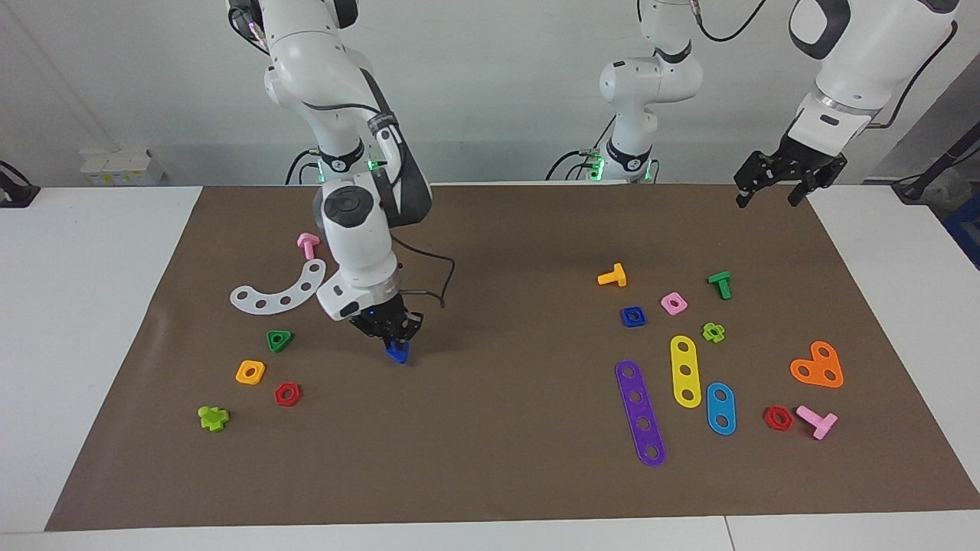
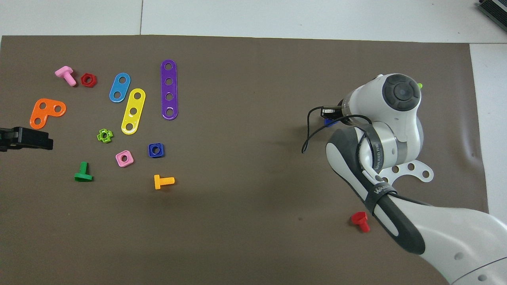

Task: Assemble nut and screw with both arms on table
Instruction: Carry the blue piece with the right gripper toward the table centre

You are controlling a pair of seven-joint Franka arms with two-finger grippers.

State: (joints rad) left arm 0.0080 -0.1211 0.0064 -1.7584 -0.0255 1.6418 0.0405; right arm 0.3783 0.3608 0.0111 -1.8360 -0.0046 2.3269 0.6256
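facing view shows right claw (image 1: 394, 337) gripping the screw (image 1: 397, 352); overhead hides it.

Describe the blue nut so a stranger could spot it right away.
Look at the cluster of toy parts on the brown mat toward the left arm's end. The nut lies flat there, beside the pink nut and next to the orange bolt. It is the only dark-blue square with a round hole.

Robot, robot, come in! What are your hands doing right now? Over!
Right hand moving above the mat, shut on the blue screw. Left hand waits, raised over the mat's edge. Blue nut lies untouched beside the pink nut. Nothing blocks it.
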